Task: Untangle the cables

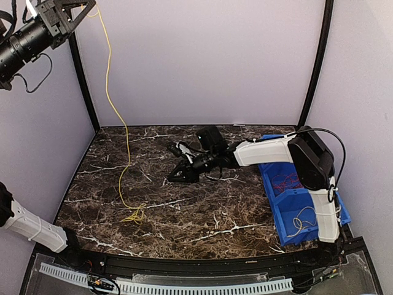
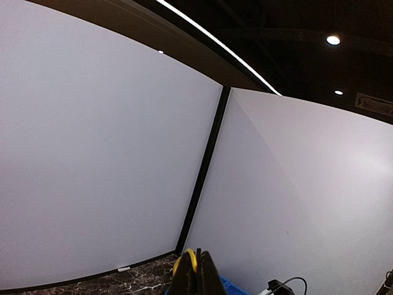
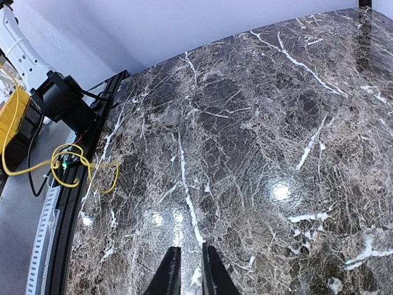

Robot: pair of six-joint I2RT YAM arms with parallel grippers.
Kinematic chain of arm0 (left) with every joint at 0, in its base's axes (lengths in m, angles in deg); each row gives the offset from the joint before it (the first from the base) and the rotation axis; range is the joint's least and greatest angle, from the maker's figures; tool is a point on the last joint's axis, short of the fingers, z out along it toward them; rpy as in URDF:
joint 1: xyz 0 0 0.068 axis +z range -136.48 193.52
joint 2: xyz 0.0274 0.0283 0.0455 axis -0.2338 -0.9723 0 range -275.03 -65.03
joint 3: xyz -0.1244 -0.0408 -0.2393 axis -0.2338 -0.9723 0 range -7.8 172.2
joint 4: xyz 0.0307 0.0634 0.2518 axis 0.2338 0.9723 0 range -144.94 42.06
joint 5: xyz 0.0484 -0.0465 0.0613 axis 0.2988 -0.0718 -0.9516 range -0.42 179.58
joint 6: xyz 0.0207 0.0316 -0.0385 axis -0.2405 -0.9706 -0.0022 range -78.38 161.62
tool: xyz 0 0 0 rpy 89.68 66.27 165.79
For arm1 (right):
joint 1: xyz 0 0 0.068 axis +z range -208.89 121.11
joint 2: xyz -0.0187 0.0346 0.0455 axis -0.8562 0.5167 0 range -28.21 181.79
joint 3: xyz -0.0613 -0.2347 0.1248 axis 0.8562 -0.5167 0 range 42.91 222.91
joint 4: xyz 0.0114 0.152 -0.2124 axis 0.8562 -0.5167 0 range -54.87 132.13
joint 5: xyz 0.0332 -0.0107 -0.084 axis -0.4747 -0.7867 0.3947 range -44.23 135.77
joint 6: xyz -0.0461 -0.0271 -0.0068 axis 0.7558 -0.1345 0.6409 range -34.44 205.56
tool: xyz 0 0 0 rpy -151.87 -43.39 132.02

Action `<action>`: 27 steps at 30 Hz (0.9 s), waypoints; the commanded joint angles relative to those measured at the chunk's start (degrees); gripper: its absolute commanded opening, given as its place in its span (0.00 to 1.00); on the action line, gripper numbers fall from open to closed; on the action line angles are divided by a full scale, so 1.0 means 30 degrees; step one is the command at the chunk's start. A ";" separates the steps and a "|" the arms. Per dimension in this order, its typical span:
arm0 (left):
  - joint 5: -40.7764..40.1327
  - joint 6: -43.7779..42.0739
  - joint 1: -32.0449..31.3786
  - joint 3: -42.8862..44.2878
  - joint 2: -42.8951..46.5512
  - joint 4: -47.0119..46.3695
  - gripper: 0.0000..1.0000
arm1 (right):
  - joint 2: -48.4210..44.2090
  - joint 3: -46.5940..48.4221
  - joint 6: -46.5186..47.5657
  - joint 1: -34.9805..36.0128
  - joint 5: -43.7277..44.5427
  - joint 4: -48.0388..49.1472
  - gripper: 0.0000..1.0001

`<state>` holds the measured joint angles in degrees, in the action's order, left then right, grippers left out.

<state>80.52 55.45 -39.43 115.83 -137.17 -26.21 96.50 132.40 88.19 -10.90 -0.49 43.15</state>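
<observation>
Dark marbled table (image 1: 184,227), white walls: left gripper (image 1: 77,11) high up, clamped on yellow cable (image 1: 109,92), its tail heaped, apparently still tangled, on the surface; right gripper (image 1: 174,176) low mid-table, jaws slightly parted, empty; step judged untangling, next likely a right-gripper grasp of the heaped tail.

One cable (image 1: 109,80) hangs from the left gripper (image 1: 89,7), raised high at left; its lower end lies heaped front-left on the table (image 1: 202,215). Mid-table: right gripper (image 1: 174,176), low. At right edge: bin (image 1: 279,215), holding other cables (image 1: 284,181).
</observation>
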 commanded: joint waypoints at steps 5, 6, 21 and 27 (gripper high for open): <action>-0.0013 0.0102 -0.0036 -0.0630 0.0276 -0.1002 0.00 | -0.0225 -0.0777 0.1534 0.0009 -0.2865 -0.0051 0.42; 0.0006 0.0091 -0.0026 -0.0824 0.0296 -0.1056 0.00 | -0.0197 -0.0770 0.1731 0.0100 -0.2953 -0.0226 0.43; -0.0169 -0.0170 -0.0017 -0.4127 0.1486 -0.2525 0.00 | -0.0048 -0.0390 0.2566 0.1537 0.1012 -0.1041 0.57; -0.1687 0.0467 -0.0041 -0.9276 0.4061 -0.3718 0.00 | 0.0632 -0.0307 0.2608 0.2007 0.4951 -0.1135 0.50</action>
<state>79.10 55.75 -39.43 96.20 -130.18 -33.05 96.67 130.72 95.19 -5.42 5.11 39.67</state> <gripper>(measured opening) 0.020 0.511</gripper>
